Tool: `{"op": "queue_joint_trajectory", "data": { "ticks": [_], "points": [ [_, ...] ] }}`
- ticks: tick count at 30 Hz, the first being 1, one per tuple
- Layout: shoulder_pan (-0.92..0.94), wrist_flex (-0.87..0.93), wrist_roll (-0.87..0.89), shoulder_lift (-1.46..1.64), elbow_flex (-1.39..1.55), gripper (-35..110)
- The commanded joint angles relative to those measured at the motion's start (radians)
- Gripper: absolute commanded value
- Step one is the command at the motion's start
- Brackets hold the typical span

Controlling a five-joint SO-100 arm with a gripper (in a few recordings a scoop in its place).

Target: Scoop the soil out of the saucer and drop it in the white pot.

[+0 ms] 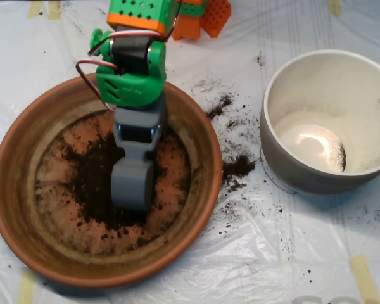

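1. Overhead view is showing the scoop (131, 185) sitting low in the middle of the saucer (25, 190), pointing down the picture, with its grey shell resting among the soil (88, 180).
2. Whether the shell is parted or closed I cannot tell; from above, its halves are reading as 1 rounded block and no seam is showing.
3. Most of the soil is lying in a thin dark patch on the saucer floor, mainly left of and below the scoop.
4. Some soil is also lying spilled on the plastic sheet (291, 253) between the saucer and the white pot (285, 158).
5. White pot is standing well to the right, holding little beyond a dark smear near its bottom.
6. Soil looks light, dry and crumbly, so I am expecting it to slide and shed grains easily; the thickest clump beside the shell looks like the best place to bite, taken deep and lifted level.
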Motion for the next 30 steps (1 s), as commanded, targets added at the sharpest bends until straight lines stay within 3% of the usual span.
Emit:
{"op": "queue_joint_trajectory", "data": {
  "ticks": [1, 7, 15, 30],
  "points": [
    [0.015, 0.052, -0.025, -0.02, -0.129, 44],
    [0.026, 0.12, -0.04, -0.138, -0.232, 43],
    [0.051, 0.067, -0.063, -0.141, -0.229, 38],
    [0.071, 0.012, -0.046, -0.133, -0.235, 10]
  ]
}}
